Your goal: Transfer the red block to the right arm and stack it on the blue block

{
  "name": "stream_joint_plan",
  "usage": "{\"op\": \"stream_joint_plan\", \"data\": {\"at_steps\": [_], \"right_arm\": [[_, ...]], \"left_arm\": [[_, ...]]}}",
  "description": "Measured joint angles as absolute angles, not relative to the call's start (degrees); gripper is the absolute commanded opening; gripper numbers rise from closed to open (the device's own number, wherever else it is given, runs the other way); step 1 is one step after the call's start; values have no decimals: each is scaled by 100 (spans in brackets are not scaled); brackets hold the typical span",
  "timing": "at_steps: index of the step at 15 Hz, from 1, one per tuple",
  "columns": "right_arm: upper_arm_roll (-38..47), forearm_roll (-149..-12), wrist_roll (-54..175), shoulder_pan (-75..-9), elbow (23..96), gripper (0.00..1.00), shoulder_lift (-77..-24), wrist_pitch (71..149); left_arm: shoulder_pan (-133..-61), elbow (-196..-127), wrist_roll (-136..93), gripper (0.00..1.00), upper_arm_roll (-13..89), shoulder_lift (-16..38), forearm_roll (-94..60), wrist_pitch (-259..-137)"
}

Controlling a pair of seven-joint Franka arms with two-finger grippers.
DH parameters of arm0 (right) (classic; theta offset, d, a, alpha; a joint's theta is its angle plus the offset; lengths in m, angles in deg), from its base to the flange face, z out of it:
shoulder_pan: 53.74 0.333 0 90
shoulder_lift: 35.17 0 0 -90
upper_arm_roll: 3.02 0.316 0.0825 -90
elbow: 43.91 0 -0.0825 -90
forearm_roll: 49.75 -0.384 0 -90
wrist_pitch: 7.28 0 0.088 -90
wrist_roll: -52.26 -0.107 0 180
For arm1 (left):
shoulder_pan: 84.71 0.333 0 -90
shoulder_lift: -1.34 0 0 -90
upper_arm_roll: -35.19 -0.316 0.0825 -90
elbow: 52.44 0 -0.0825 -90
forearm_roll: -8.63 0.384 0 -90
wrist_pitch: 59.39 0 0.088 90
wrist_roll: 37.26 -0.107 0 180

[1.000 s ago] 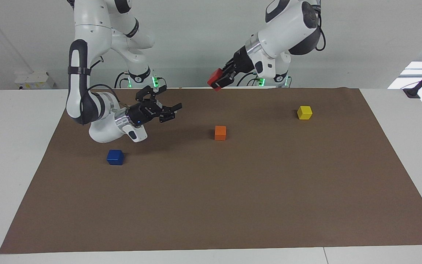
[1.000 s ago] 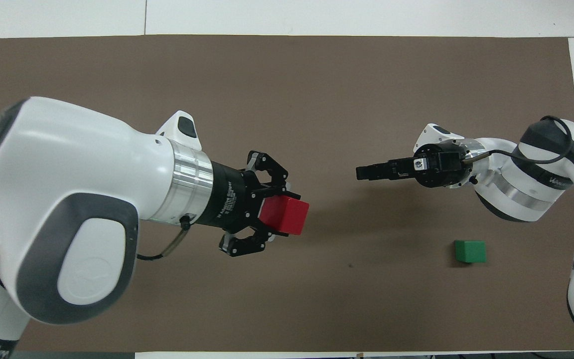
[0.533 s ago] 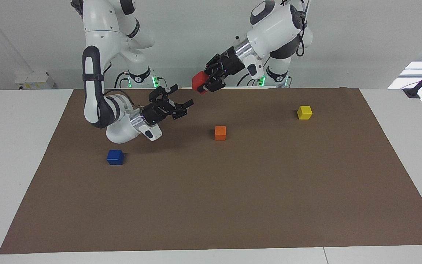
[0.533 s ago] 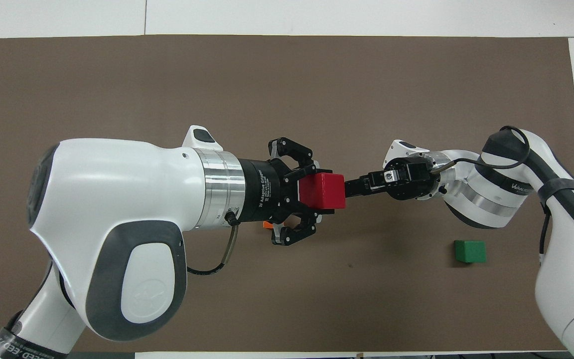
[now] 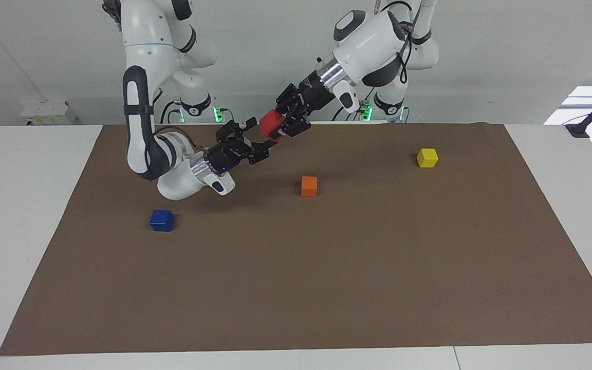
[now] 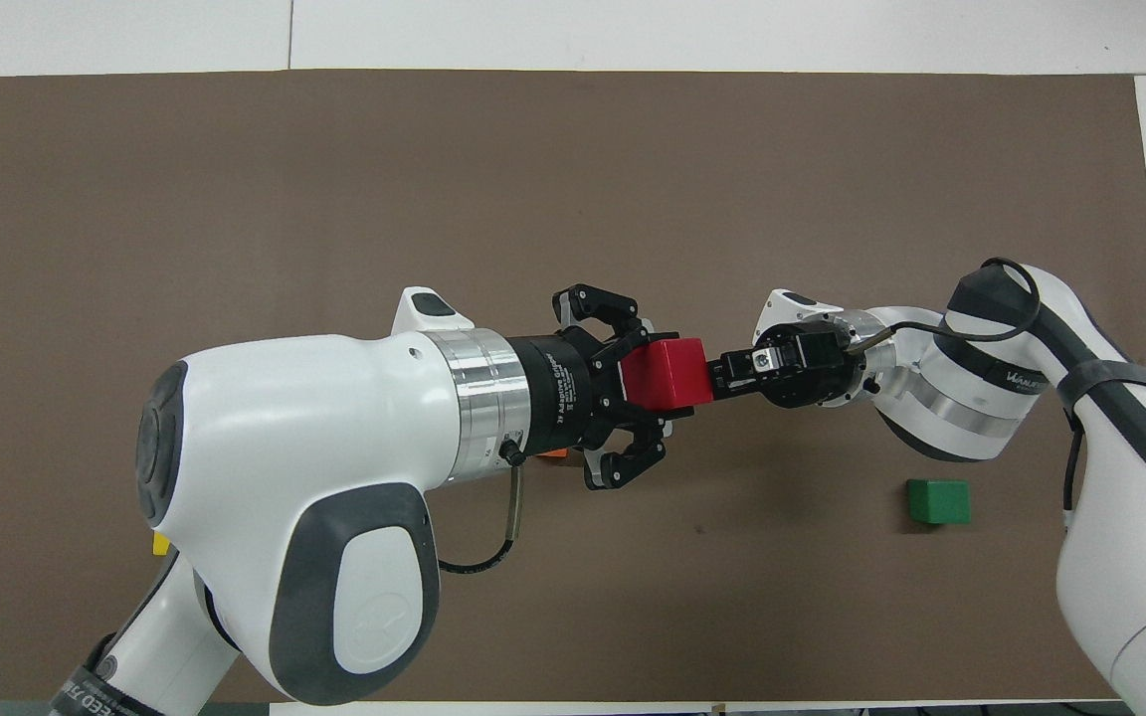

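In the facing view, going from its left to its right, the blue block [image 5: 161, 220] comes first. It sits alone on the brown mat [image 5: 327, 288] toward the right arm's end of the surface, with its top bare, so it is free to take a block on it.

Above and just past it is the right arm [image 5: 139, 103], bent low with its wrist turned sideways. That posture points the right tool [image 5: 257, 147] at the incoming cube instead of down at the mat. Its fingers are spread apart, one on each side of the approach line, ready to receive but not yet clamped.

Next is the red block [image 5: 272, 125], held in mid-air over the middle of the mat. The left tool [image 5: 281, 126] is closed on it and grips it by the end toward its own wrist. That leaves the outer faces exposed for the other tool to take, which is presumably why it is held this way.

Further along, the orange cube [image 5: 309, 186] and the yellow cube [image 5: 427, 158] rest on the mat, well apart from the handover. The green cube [image 6: 938, 501] shows only in the overhead view.
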State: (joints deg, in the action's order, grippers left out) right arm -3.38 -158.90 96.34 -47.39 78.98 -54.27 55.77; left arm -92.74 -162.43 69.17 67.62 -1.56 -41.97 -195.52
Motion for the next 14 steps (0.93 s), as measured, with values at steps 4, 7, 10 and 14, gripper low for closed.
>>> {"op": "stream_joint_plan", "data": {"at_steps": [4, 7, 10, 14], "right_arm": [[-338, -15890, 9634, -4735, 7901, 99, -5427, 5577], [-337, -15890, 9634, -4702, 7904, 97, -5427, 5577], [-337, -15890, 9634, -4696, 7907, 95, -5427, 5578], [-337, -15890, 9634, -4693, 7908, 71, -5427, 5579]], "left_arm": [[-9449, -16440, 6937, 0, 6763, -144, -4359, -19732], [-9501, -16506, 6937, 0, 6761, -142, -4579, -19804], [-9500, -16519, 6937, 0, 6747, -126, -4662, -19913], [-9500, -16520, 6938, 0, 6742, -106, -4667, -19933]]}}
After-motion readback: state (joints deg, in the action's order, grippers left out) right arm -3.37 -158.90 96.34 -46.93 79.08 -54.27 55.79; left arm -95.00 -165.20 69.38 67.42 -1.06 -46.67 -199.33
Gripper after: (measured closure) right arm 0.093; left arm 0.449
